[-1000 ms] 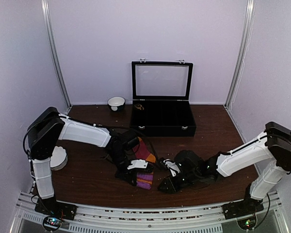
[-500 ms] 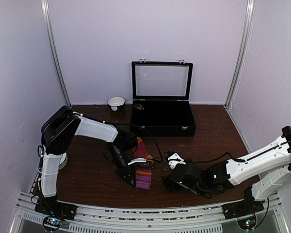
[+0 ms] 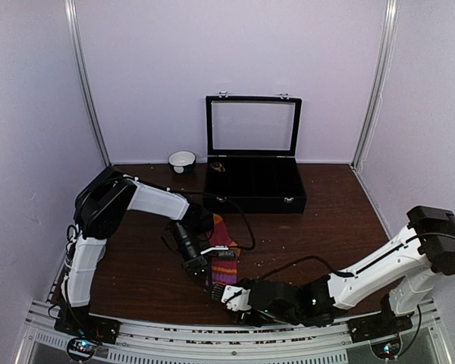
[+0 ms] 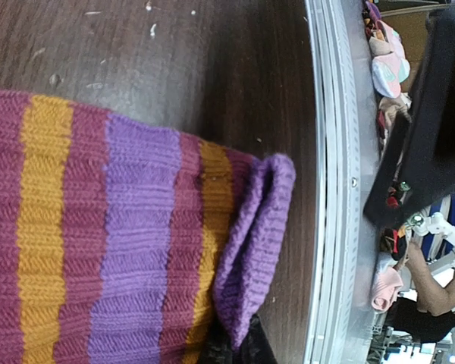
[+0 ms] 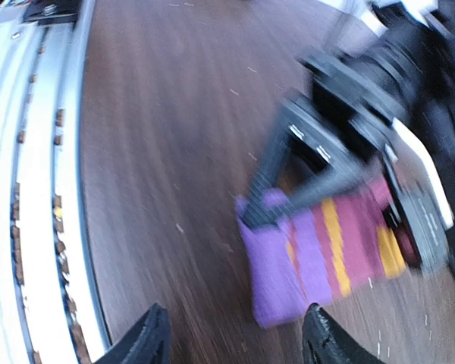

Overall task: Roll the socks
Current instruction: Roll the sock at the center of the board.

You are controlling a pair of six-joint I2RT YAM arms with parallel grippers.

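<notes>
Striped sock [image 3: 224, 270] is laid far-to-near on tabletop [image 3: 136, 277], purple cuff nearest the rail. The cuff is clenched by left claw [image 3: 212, 259] — right claw [image 5: 235, 340], released and empty, is held just short of it.

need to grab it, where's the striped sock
Top view: striped sock lies front-centre on the table, cuff in the left gripper, right gripper just nearer.

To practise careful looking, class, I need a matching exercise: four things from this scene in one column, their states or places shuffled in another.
1 striped sock
2 white bowl
3 black case
4 right tool

a lid raised
b open, empty
c at the back, left of the case
d pinched by the left tool

Pairs: 1-d, 2-c, 3-a, 4-b
</notes>
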